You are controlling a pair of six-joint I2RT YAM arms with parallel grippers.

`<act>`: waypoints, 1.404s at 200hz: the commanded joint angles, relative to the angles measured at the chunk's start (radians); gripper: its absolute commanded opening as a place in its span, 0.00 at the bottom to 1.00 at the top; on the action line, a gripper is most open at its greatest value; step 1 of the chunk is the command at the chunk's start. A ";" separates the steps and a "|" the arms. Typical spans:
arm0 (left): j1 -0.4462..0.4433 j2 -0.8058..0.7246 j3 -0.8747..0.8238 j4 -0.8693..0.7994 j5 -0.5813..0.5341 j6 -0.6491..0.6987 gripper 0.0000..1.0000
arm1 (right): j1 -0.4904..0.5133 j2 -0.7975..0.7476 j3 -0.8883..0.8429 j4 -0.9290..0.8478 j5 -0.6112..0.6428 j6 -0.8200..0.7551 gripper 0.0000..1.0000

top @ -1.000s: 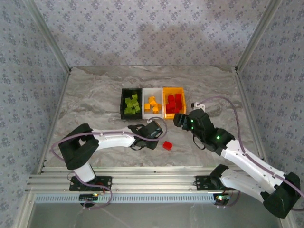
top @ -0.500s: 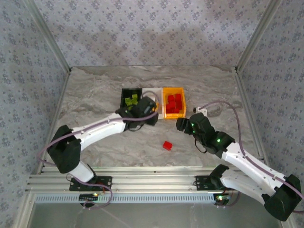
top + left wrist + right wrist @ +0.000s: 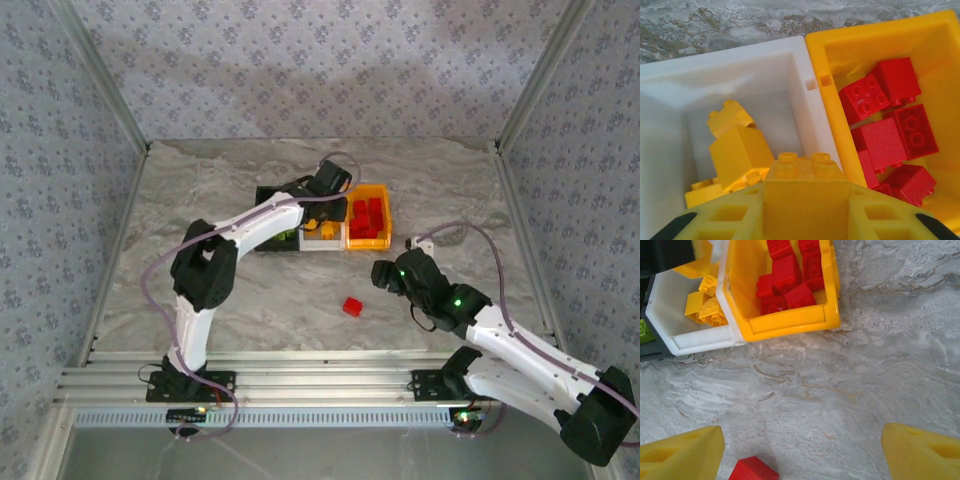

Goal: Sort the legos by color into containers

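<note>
Left fingers (image 3: pixel 725 220) pinch an orange brick (image 3: pixel 805 195) over the white bin (image 3: pixel 740 65)
Let go well left of the wall of the yellow bin (image 3: pixel 940 30); right fingers (image 3: pixel 680 455), spread, hang behind and to the right of the red brick (image 3: pixel 754 470) on the surface (image 3: pixel 865 365)

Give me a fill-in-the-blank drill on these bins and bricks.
The yellow bin holds only ____ bricks.
The green bricks lie in the ____ bin.
One loose red brick lies on the ____.
The right gripper has its jaws ____.
Missing: red; black; table; open.
</note>
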 commanded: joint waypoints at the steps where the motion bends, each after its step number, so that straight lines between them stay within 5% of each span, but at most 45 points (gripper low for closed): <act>1: 0.016 0.029 0.108 -0.062 0.007 0.007 0.43 | 0.017 -0.009 -0.018 -0.020 -0.022 0.016 0.84; 46: 0.007 -0.024 0.144 -0.067 0.047 -0.007 0.67 | 0.048 0.016 -0.043 0.005 -0.077 -0.009 0.85; 100: -0.053 -0.372 -0.189 0.085 0.087 -0.023 0.89 | 0.113 0.193 -0.030 0.097 -0.159 -0.067 0.86; 106: -0.063 -0.419 -0.249 0.104 0.083 -0.025 0.99 | 0.127 0.224 -0.022 0.106 -0.159 -0.074 0.86; 158: -0.144 -0.783 -0.687 0.159 0.028 -0.107 0.99 | 0.197 0.470 0.058 0.156 -0.160 -0.136 0.86; 208: -0.151 -1.022 -0.923 0.110 -0.011 -0.218 0.99 | 0.226 0.607 0.113 0.169 -0.185 -0.158 0.81; 281: -0.149 -1.136 -1.012 0.031 -0.099 -0.262 0.99 | 0.263 0.627 0.130 0.148 -0.172 -0.125 0.39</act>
